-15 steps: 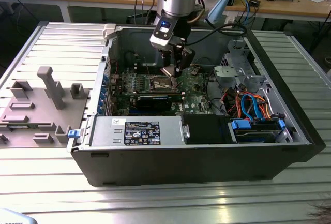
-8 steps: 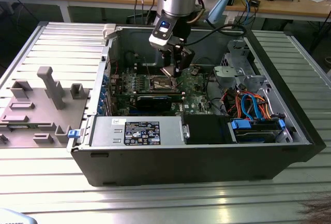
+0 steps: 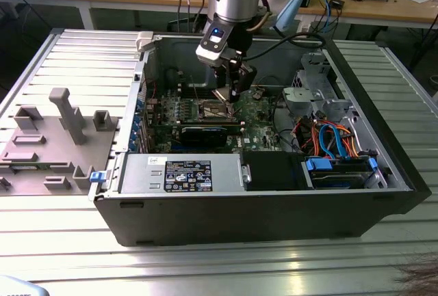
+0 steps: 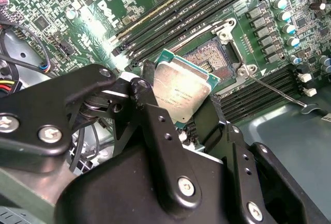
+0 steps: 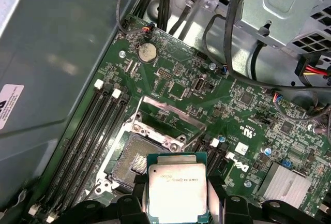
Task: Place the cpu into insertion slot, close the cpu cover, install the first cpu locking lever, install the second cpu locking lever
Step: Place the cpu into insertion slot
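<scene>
down inside the open case (image 3: 260, 217), a little above centre in the exterior view, the gripper (image 3: 229, 96) hangs over the green board (image 5: 243, 100). its two black fingers (image 4: 152, 115) are clamped on opposite edges of the cpu (image 5: 177, 190). the cpu is off the board, in the air just beside the slot (image 5: 135, 158), and it overlaps the slot's near rim in the first wrist view.

by my reckoning none of the four steps is done. the slot is bare, the cover (image 5: 173, 112) stands swung up on its hinge, and a thin lever (image 4: 279, 90) lies loose, swung out from the socket. seating the cpu, closing the cover and both levers are all left.

the cpu is square, so it has no long axis to speak of. its silvery top faces up, away from the board, and its edges are turned well off the slot's. whether it sits dead level i cannot tell.
</scene>
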`<act>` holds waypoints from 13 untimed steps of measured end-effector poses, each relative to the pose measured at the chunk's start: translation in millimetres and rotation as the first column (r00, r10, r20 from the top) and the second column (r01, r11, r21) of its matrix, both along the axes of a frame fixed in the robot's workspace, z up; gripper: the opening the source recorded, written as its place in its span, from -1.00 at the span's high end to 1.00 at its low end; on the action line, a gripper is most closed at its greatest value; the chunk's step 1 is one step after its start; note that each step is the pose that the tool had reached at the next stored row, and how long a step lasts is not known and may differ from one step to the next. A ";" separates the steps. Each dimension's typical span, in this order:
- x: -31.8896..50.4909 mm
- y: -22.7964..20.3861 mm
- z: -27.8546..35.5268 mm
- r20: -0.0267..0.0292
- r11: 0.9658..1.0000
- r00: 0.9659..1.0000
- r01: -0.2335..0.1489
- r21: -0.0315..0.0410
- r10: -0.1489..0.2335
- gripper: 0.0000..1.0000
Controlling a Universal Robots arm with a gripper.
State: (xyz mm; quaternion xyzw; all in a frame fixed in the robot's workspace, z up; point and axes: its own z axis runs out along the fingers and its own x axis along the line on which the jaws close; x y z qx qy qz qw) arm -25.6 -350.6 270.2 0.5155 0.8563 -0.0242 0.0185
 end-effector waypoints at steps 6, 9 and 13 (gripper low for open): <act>0.0 0.0 -0.4 0.000 1.000 1.000 0.020 0.000 -0.020 -0.09; 0.0 0.0 -0.5 0.000 1.000 1.000 0.030 0.000 -0.030 -0.09; 0.0 0.0 -0.7 0.000 0.999 0.999 0.042 0.000 -0.042 -0.09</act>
